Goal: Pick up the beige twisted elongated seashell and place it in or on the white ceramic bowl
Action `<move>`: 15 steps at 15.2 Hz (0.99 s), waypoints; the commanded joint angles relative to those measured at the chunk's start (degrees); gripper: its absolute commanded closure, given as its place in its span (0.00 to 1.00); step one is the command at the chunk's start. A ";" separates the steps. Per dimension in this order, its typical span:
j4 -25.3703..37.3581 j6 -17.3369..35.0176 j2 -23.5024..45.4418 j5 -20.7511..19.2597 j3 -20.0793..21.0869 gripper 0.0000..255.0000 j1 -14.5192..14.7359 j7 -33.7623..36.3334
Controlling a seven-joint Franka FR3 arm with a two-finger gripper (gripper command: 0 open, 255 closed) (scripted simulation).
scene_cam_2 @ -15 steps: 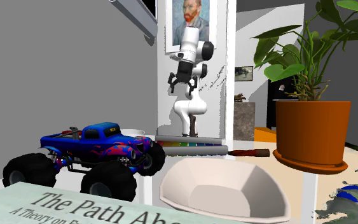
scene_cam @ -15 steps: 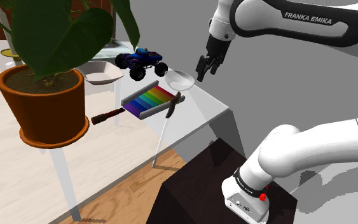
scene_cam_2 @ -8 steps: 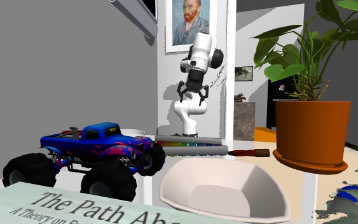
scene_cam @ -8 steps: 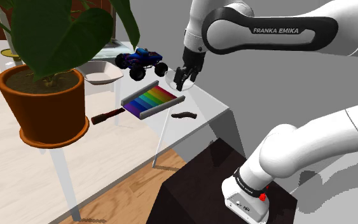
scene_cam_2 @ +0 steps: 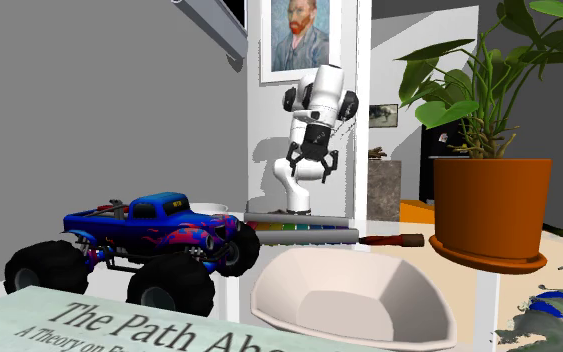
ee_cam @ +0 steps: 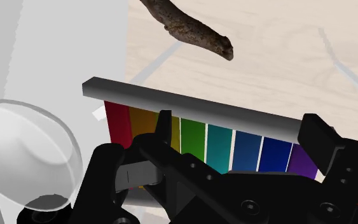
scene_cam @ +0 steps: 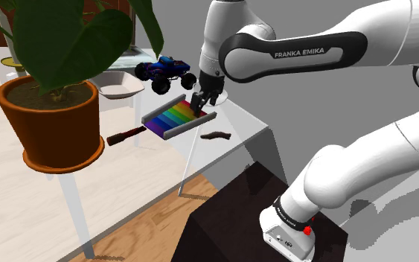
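hovering just above the rainbow xylophone (scene_cam: pixel 176 117) (ee_cam: pixel 234 143), the black gripper (scene_cam: pixel 199 100) (scene_cam_2: pixel 312 168) (ee_cam: pixel 240 127) points down at its coloured bars. its fingers (ee_cam: pixel 323 137) stand apart with nothing between them, so they are open and empty.

the shell (scene_cam: pixel 216 135) (ee_cam: pixel 190 28), a brown, twisted, long piece, lies flat on the tabletop (scene_cam: pixel 241 123). it is just past the xylophone's grey rail, on the shoulder view's right of the xylophone, touching neither the xylophone nor the fingers.

the white bowl (scene_cam: pixel 122 89) (scene_cam_2: pixel 349 295) sits well apart from the xylophone, on the side away from the shell, up and to the shoulder view's left. in the second exterior view the bowl is in the foreground, with the xylophone (scene_cam_2: pixel 299 232) behind it.

a blue toy truck (scene_cam: pixel 165 71) (scene_cam_2: pixel 134 245) stands beyond the xylophone, to the right of the white bowl in the shoulder view. a clear glass bowl (ee_cam: pixel 25 153) rests near one end of the xylophone, beside the gripper. a dark red tool (scene_cam: pixel 126 135) (scene_cam_2: pixel 394 240) lies on the shoulder view's left of the xylophone. farther that way stands an orange plant pot (scene_cam: pixel 51 123) (scene_cam_2: pixel 489 205).
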 commanded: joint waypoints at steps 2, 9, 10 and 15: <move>-1.70 2.50 0.78 -0.39 -0.08 0.00 -0.24 0.18; -2.03 2.97 0.92 -0.47 -0.09 0.00 -0.28 0.23; -2.02 2.95 0.92 -0.47 -0.09 0.00 -0.28 0.22; -2.02 2.95 0.92 -0.47 -0.09 1.00 -0.28 0.22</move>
